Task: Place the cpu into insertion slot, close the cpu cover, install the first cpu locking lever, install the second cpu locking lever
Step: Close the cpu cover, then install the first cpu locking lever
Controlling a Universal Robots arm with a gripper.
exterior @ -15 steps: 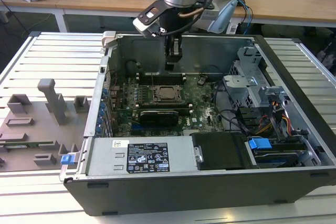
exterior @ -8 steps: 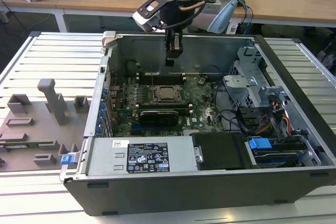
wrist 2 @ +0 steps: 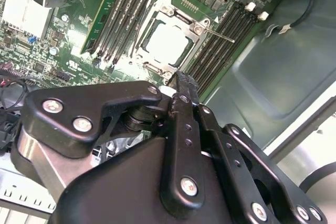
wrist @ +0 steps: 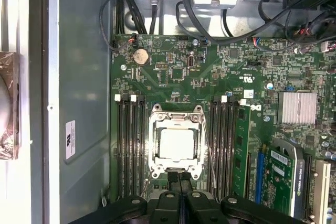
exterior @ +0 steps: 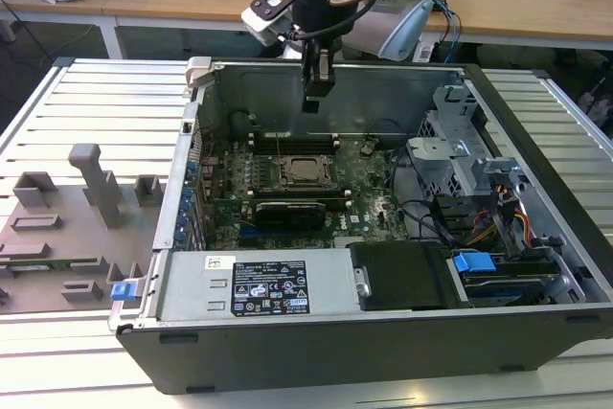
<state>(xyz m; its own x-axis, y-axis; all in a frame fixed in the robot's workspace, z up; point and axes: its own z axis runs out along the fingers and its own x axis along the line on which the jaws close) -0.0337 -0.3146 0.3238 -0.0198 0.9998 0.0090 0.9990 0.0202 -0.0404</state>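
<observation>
1. The cpu [wrist: 176, 144] is seen lying flat in the insertion slot [wrist: 156, 170], its pale metal top showing through the window of the cpu cover [wrist: 153, 140], which appears folded down over it.
2. A thin locking lever [wrist 2: 218, 34] is seen standing out from the socket's side in the second wrist view. Whether it is latched cannot be told, and an unlatched rod could spring up and lift the cover.
3. The gripper [wrist: 179, 174] is held well above the socket's edge, its fingers pressed together with nothing between them.
4. If it were lowered slightly off line, the chip's top or the cover could be struck instead of the rod, and the pins beneath could be bent.
5. The rod is thin and smooth, so a slip is judged likely. The memory slots [wrist: 129, 145] lie just beside the socket and could be scraped by the fingertips.
6. Small parts crowd the motherboard [wrist: 173, 72] inside the computer case [exterior: 316, 352], so a sideways push could knock them.
</observation>
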